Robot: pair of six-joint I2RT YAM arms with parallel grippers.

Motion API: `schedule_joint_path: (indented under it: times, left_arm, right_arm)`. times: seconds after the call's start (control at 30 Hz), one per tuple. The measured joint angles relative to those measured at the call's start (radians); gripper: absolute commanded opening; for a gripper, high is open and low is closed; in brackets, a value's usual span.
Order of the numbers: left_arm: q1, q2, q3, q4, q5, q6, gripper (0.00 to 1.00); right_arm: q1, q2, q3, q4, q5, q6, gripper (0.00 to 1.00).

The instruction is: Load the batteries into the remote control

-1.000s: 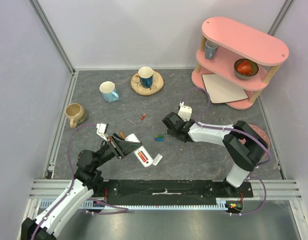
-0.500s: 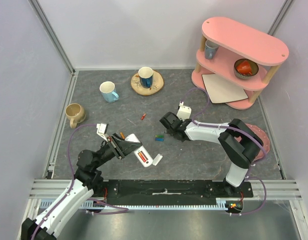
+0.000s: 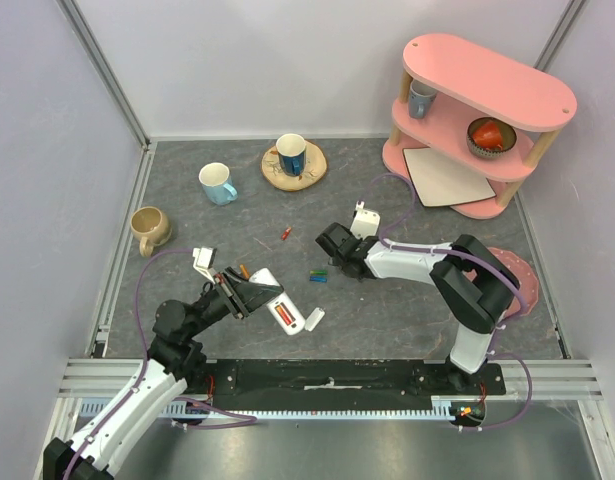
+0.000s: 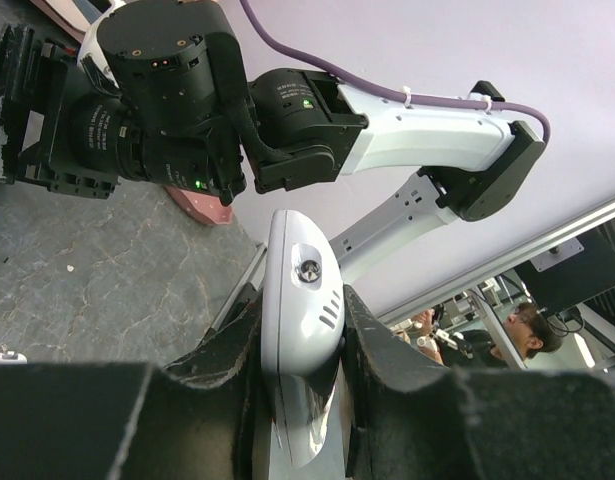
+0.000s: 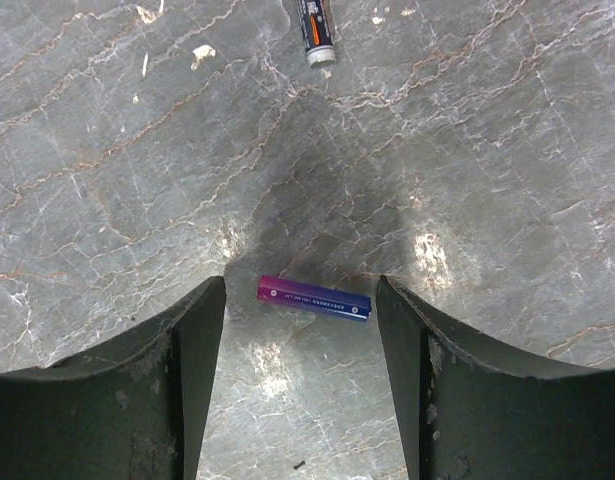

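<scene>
The white remote control (image 3: 280,303) is tilted up off the table with my left gripper (image 3: 245,291) shut on it. Its open bay shows a red battery (image 3: 284,316). In the left wrist view the remote (image 4: 299,300) is pinched edge-on between both fingers. My right gripper (image 3: 330,260) points down at the table, open. A purple-blue battery (image 5: 314,298) lies flat between its fingertips (image 5: 199,330), touching neither. A dark battery (image 5: 315,38) lies farther off. Green and blue batteries (image 3: 318,275) lie just left of the right gripper, and a small red battery (image 3: 285,234) lies beyond them.
A small white cover piece (image 3: 315,319) lies beside the remote. Mugs (image 3: 217,183) (image 3: 149,228) and a cup on a wooden coaster (image 3: 292,155) stand at the back left. A pink shelf unit (image 3: 482,120) fills the back right corner.
My right gripper has shifted a little to the left, toward the loose batteries, and its jaws have narrowed slightly. The left gripper and the remote have stayed put.
</scene>
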Motion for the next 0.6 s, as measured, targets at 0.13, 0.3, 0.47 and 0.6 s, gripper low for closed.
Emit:
schedule_joint_path:
  times: [0.13,0.3,0.47,0.6]
  left_arm:
    - [0.0,0.0,0.0,-0.007,0.0,0.0,0.02]
    - [0.0,-0.003,0.0,-0.014,0.0,0.0,0.02]
    - [0.0,-0.005,0.0,-0.014,0.0,0.0,0.02]
    - [0.0,-0.005,0.0,-0.016,0.0,0.0,0.02]
  right_arm:
    - [0.0,0.01,0.009,-0.002,0.011,0.0,0.67]
    - [0.0,0.018,0.016,-0.006,0.018,0.0,0.65]
    - [-0.001,0.023,0.022,-0.009,0.021,0.001,0.64]
    - [-0.002,0.023,0.022,-0.013,0.021,0.003,0.62]
